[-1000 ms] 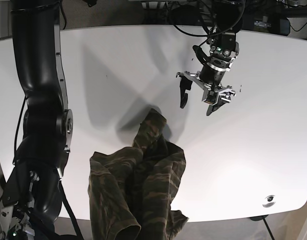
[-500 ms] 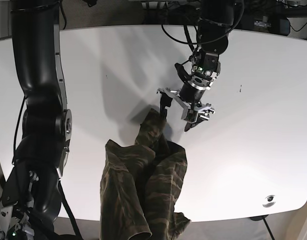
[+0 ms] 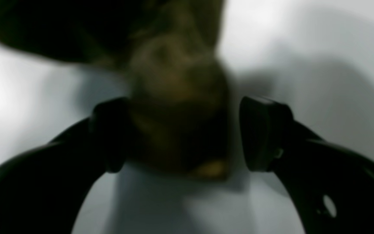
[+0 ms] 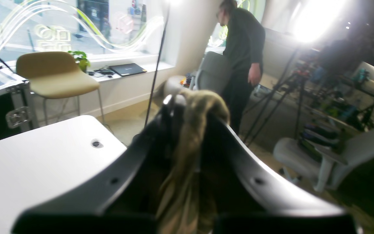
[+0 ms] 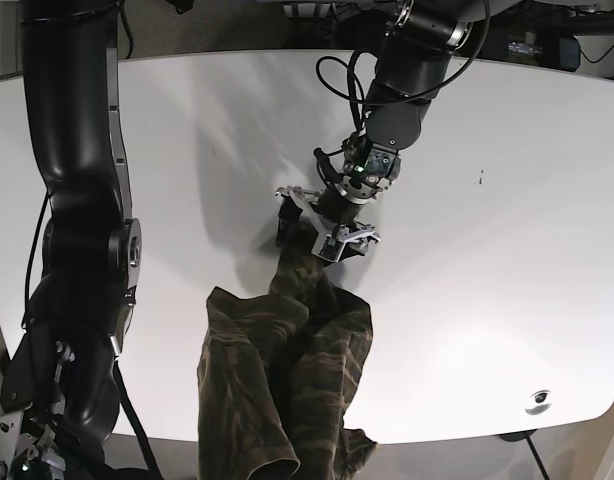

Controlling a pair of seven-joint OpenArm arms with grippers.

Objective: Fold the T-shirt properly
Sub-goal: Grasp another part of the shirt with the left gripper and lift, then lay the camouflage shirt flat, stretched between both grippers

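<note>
T-shirt [image 5: 287, 370], in camouflage print, hangs bunched and rumpled from the right gripper over the white table [image 5: 527, 250], one narrow end reaching toward the table's middle and the rest held up above the near edge, so by my reading the folding has hardly begun: nothing is spread flat, no fold is made, and the whole job of laying out and folding is left. The left gripper [image 5: 314, 228] is down at that narrow end with its jaws spread wide on either side of the cloth, not yet closed on it. The left wrist view shows what the base view only hints at: a blurred lump of fabric sits between the two dark fingers [image 3: 265, 130], nearer one than the other, with bare table showing around it. The right gripper [image 4: 187, 107] is out of the base view's frame (only its black arm [image 5: 77, 200] runs down that view's left side), yet its wrist camera shows it pinched tight on a bunch of the T-shirt's cloth and held up off the table, facing out into the room past the table's corner, where a person [image 4: 242, 58] stands among chairs and tripods. Which part of the garment either gripper has is too crumpled to tell.
</note>
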